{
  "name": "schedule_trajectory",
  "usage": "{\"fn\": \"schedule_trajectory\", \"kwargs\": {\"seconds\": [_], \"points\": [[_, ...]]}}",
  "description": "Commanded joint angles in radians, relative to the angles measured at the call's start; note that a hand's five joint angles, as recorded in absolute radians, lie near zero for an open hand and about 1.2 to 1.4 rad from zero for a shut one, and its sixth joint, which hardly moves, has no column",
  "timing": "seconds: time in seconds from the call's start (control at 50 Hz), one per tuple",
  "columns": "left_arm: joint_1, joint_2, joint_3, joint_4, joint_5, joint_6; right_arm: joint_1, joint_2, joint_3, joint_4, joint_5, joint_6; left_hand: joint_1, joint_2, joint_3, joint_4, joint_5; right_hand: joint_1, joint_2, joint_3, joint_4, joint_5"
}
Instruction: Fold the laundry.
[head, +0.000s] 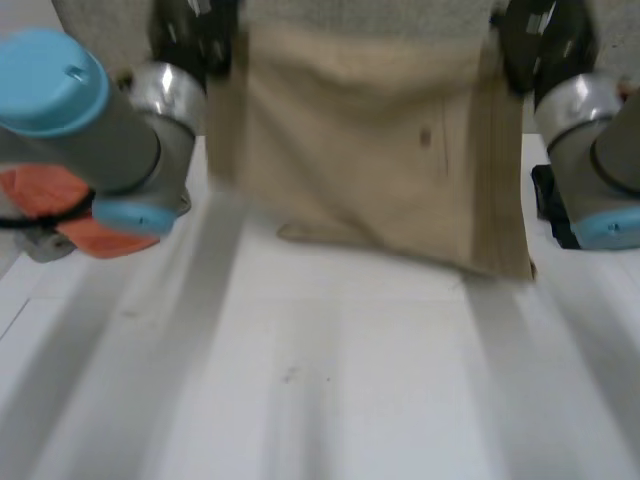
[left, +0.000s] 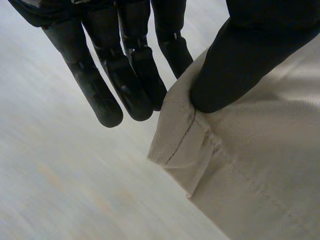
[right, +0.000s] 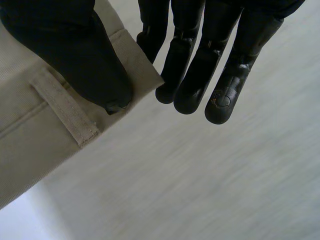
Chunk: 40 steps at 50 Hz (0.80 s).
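Note:
A beige garment (head: 370, 170) with a waistband and belt loops hangs above the white table (head: 330, 390), stretched between my two hands. My left hand (head: 195, 40) holds its upper left corner: in the left wrist view the thumb (left: 235, 65) presses the waistband corner (left: 185, 135) against the straight fingers (left: 125, 85). My right hand (head: 535, 45) holds the upper right corner: in the right wrist view its thumb (right: 85, 60) pinches the waistband (right: 45, 115) beside a belt loop (right: 65, 112) against the fingers (right: 200, 75). The garment's lower edge hangs just over the table.
An orange object (head: 70, 210) lies at the table's left side under my left arm. A black object (head: 550, 205) sits at the right edge behind my right arm. The near half of the table is bare white surface.

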<state>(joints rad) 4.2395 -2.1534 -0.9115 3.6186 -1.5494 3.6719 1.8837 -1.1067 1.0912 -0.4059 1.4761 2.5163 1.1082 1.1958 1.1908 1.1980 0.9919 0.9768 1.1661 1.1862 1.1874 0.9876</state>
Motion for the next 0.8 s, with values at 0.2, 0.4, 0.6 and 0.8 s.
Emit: {"fn": "schedule_trajectory", "kwargs": {"seconds": [0.2, 0.4, 0.6, 0.8], "points": [[-0.007, 0.173, -0.332, 0.189, -0.023, 0.002, 0.069, -0.025, 0.027, -0.105, -0.007, 0.012, 0.288, 0.2, 0.205, 0.198, 0.23, 0.419, 0.23, 0.21, 0.209, 0.234], [-0.015, 0.201, -0.705, 0.092, -0.038, 0.011, 0.066, 0.074, 0.248, -0.022, -0.129, 0.003, 0.288, 0.2, 0.205, 0.198, 0.23, 0.419, 0.23, 0.21, 0.209, 0.234], [-0.058, 0.297, -0.923, -0.075, -0.04, 0.011, 0.055, 0.074, 0.447, 0.185, -0.143, -0.027, 0.288, 0.2, 0.205, 0.198, 0.23, 0.419, 0.23, 0.21, 0.209, 0.234], [-0.069, 0.549, -1.035, -0.424, -0.037, 0.01, 0.035, -0.195, 0.59, 0.51, -0.148, -0.076, 0.288, 0.2, 0.205, 0.198, 0.23, 0.419, 0.23, 0.21, 0.209, 0.234]]}}
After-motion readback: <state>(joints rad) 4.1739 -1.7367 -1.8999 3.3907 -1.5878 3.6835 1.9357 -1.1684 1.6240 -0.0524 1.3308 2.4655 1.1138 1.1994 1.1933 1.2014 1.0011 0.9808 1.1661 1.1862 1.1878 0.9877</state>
